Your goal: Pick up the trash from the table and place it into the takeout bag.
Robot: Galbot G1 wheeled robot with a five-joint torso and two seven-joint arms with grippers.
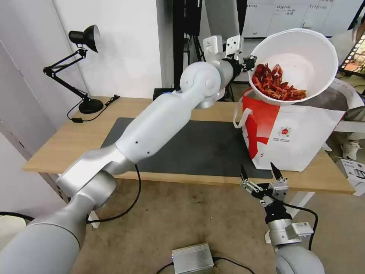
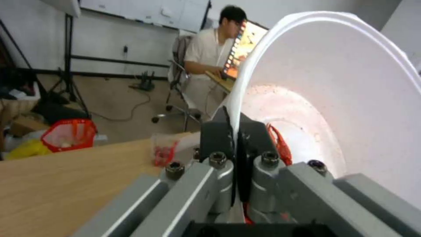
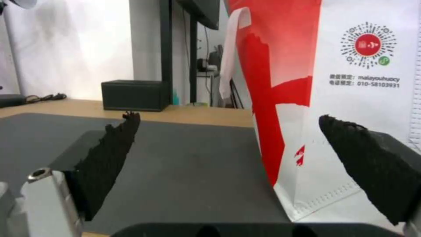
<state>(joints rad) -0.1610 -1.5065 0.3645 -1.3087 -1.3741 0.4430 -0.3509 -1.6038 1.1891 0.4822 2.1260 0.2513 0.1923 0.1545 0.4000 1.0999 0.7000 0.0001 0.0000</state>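
Head cam sits high, looking down over the table's [image 1: 68, 140] near edge. Left wrist cam is jammed right up against the bowl [image 2: 351, 98] rim. Right wrist cam looks low across the mat [image 3: 188, 158], and shares the bag [image 3: 351, 115] with the head cam.

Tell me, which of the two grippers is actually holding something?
The left gripper, raised above the takeout bag, is pinching the rim of the white bowl of crayfish shells. The right gripper hangs open by the table edge.
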